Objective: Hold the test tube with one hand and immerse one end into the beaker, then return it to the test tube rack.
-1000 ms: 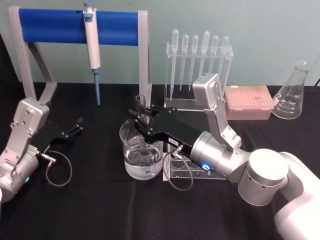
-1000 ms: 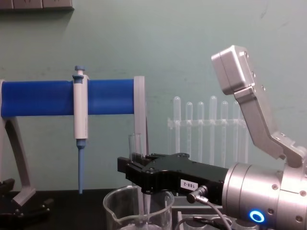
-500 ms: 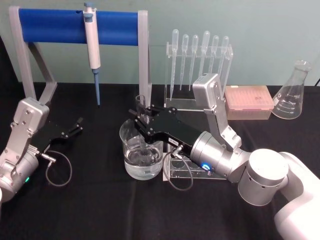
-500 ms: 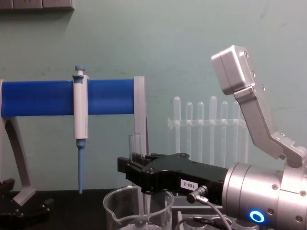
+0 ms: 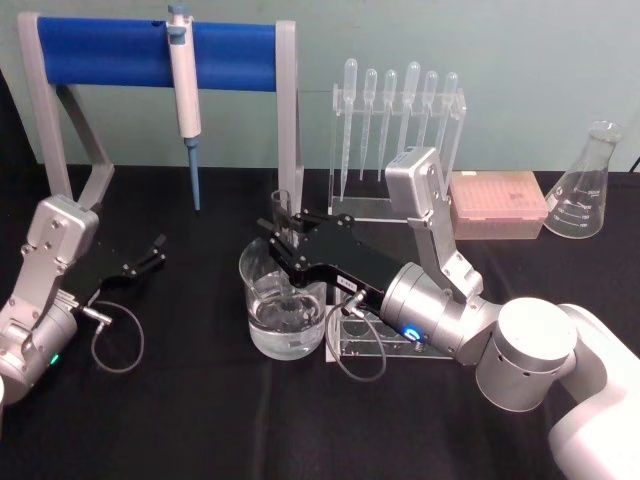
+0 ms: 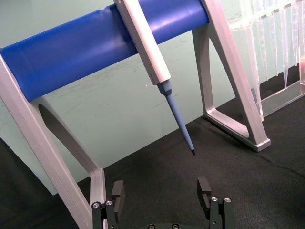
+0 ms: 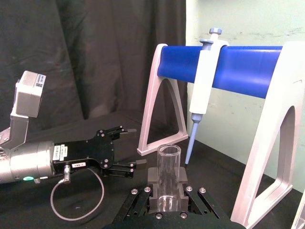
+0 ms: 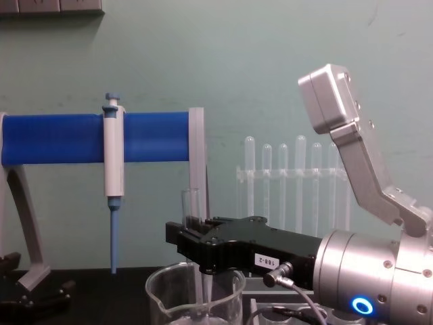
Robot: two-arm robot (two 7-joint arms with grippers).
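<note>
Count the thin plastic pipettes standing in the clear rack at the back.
6. The thin clear plastic pipettes stand side by side in the clear acrylic rack at the back, right of the blue-barred stand. The silver right arm covers some lower ends; another could be hidden.

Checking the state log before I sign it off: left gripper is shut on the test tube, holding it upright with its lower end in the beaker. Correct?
Wrong arm. It is the right gripper that is shut on the test tube, holding it upright with its lower end in the beaker. The head view shows it. The left gripper is open off to the left, holding nothing.
</note>
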